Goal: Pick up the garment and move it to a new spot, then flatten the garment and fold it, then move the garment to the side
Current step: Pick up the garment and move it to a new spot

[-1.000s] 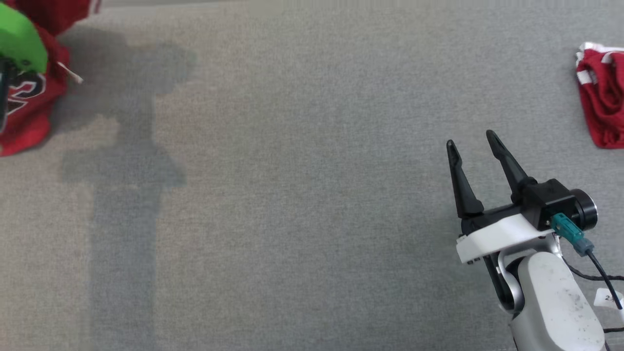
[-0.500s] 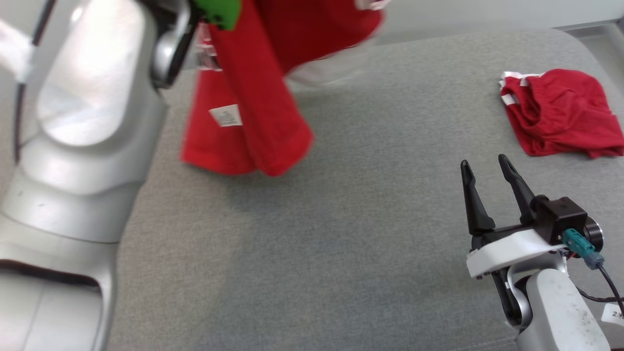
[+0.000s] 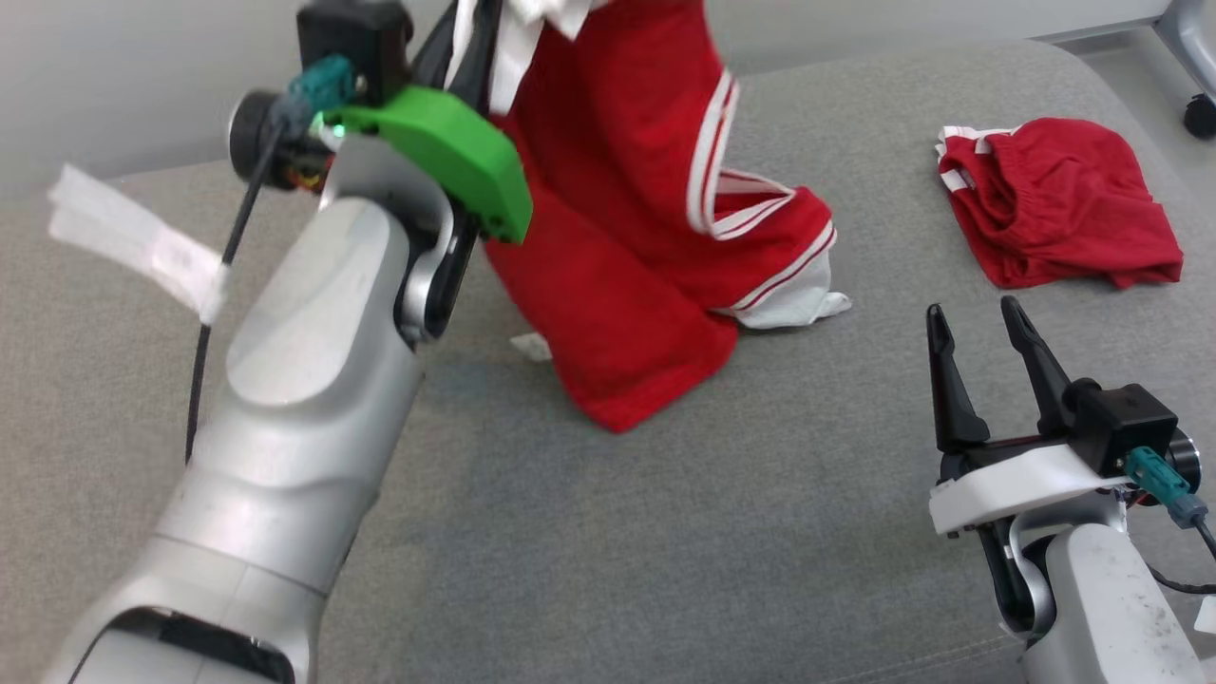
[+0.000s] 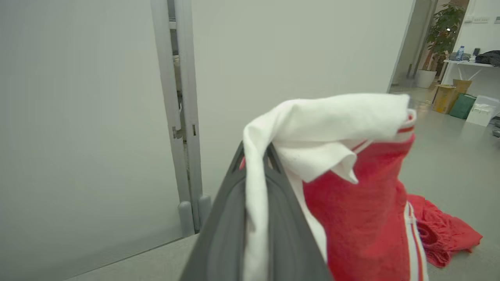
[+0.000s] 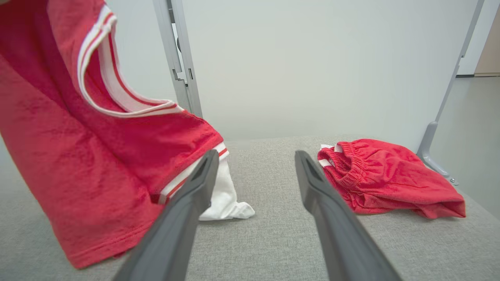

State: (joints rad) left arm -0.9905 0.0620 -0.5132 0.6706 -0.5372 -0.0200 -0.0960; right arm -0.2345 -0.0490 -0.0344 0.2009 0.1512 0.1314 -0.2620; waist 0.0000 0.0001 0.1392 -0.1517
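The garment (image 3: 617, 237) is a red jersey with white sleeves and white and red trim. It hangs from my left gripper (image 3: 472, 38), which is shut on its white upper edge high over the back of the grey table (image 3: 665, 532). Its lower hem and a white part rest on the cloth surface. In the left wrist view the left gripper (image 4: 256, 150) pinches white fabric, with the garment (image 4: 359, 203) hanging to the right. My right gripper (image 3: 974, 312) stands open and empty at the lower right. From the right gripper (image 5: 256, 156) the garment (image 5: 78, 156) hangs to the left.
A second red piece, crumpled shorts (image 3: 1054, 228), lies at the table's back right corner, also seen as shorts (image 5: 386, 179). A white tag (image 3: 133, 249) hangs off my left arm's cable. A pale wall with a grey post (image 5: 177, 58) stands behind the table.
The head view has shifted. My left arm has carried the garment from the far left toward the table's middle, and its hem now rests on the surface. The right gripper stays open.
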